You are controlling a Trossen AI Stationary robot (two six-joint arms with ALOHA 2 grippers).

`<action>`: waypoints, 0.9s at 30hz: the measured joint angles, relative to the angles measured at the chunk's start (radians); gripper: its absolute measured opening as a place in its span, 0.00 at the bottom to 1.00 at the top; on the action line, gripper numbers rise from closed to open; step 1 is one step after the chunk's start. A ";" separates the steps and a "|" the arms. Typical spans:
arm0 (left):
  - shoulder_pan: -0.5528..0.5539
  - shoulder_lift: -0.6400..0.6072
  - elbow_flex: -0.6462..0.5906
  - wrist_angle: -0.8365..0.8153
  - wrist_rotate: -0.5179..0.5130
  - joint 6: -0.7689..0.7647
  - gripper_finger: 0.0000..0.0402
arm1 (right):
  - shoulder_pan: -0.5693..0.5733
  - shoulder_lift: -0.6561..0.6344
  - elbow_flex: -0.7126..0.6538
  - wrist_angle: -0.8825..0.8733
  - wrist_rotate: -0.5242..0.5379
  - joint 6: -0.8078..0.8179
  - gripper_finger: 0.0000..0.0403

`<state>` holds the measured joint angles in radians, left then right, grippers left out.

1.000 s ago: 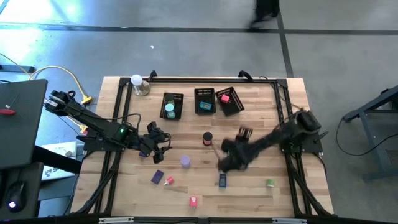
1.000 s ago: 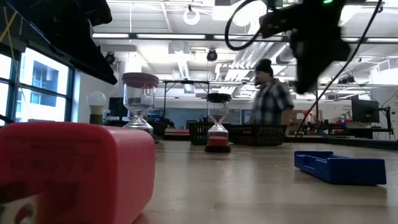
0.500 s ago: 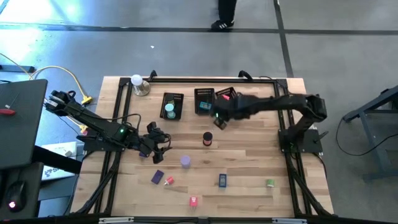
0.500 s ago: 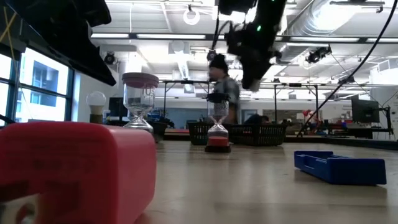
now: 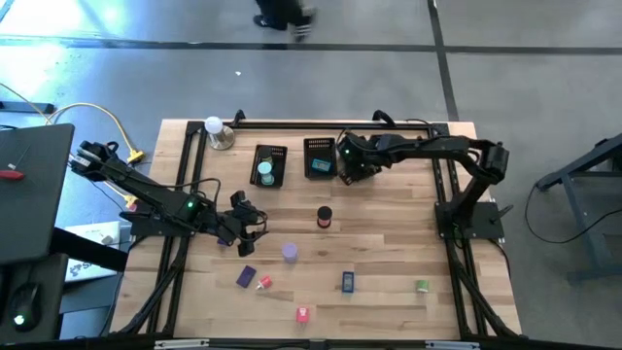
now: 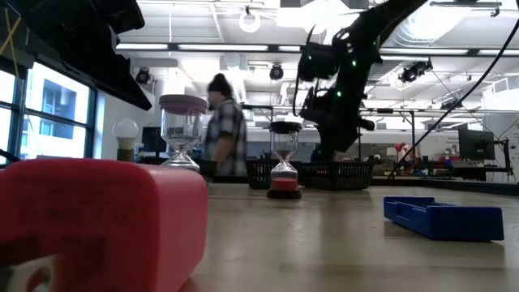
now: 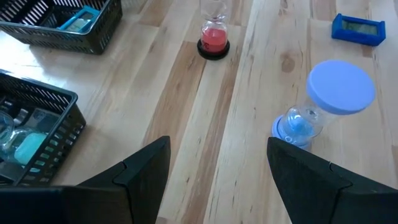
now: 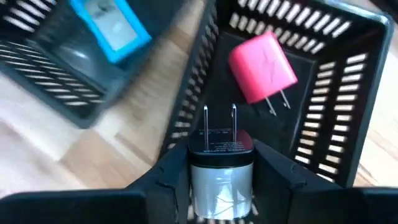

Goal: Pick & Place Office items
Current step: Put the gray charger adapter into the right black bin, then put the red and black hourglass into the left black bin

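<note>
Right pincer [image 5: 352, 167], high view: I've got it over the rightmost of the three black mesh baskets at the back of the bench [image 5: 389, 253]. Left pincer [image 5: 249, 222] parked low on the left side, near the purple-topped hourglass [image 5: 290, 252]. Left basket [image 5: 269, 165] has a teal piece, middle basket [image 5: 320, 158] a blue one. Loose on the wood: red hourglass [image 5: 325, 218], purple block [image 5: 246, 276], small pink piece [image 5: 263, 283], red block [image 5: 302, 314], blue block [image 5: 348, 282], green piece [image 5: 422, 286].

Low view: right arm hangs over the baskets far back; red block [image 6: 97, 223] fills the foreground, blue block [image 6: 442, 219] flat on the right. A person walks past behind.

Left wrist view: left pincer [image 7: 217, 171] fingers spread apart, nothing between them. Purple-topped hourglass [image 7: 326, 102] stands just ahead, clear glass, round cap.

Right wrist view: right pincer [image 8: 222, 168] clamped partway closed on a wall charger [image 8: 222, 168], black top with two metal prongs, silver-grey body. It sits above the rim of the right basket [image 8: 348, 93], which holds a pink plug adapter [image 8: 262, 67]. Blue piece [image 8: 109, 28] in the neighbouring basket.
</note>
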<state>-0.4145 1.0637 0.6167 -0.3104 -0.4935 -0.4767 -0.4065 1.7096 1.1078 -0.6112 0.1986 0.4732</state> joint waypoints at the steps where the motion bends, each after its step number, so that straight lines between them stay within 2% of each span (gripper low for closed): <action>1: 0.000 0.000 0.000 0.001 0.000 0.000 0.65 | -0.006 0.001 -0.009 0.007 0.001 0.000 0.29; 9: 0.000 0.000 0.000 0.019 -0.005 0.000 0.65 | -0.029 0.001 -0.064 0.099 -0.040 0.022 0.30; 11: 0.000 0.000 0.000 0.025 -0.006 0.000 0.65 | -0.027 0.001 -0.065 0.109 -0.013 0.024 0.39; 13: 0.000 0.000 0.000 0.028 -0.006 -0.001 0.65 | -0.021 0.001 -0.066 0.116 0.008 0.025 0.52; 18: 0.000 0.000 0.000 0.028 -0.006 -0.001 0.65 | -0.012 0.001 -0.065 0.152 0.009 0.027 0.77; 22: 0.000 0.000 0.000 0.028 -0.006 0.000 0.65 | -0.001 -0.003 -0.066 0.166 0.007 0.027 0.86; 27: 0.000 -0.001 0.000 0.027 -0.007 0.033 0.65 | 0.026 -0.080 -0.065 0.167 -0.005 0.032 0.88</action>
<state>-0.4145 1.0631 0.6167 -0.2829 -0.5006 -0.4437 -0.3809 1.6300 1.0424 -0.4443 0.1940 0.5049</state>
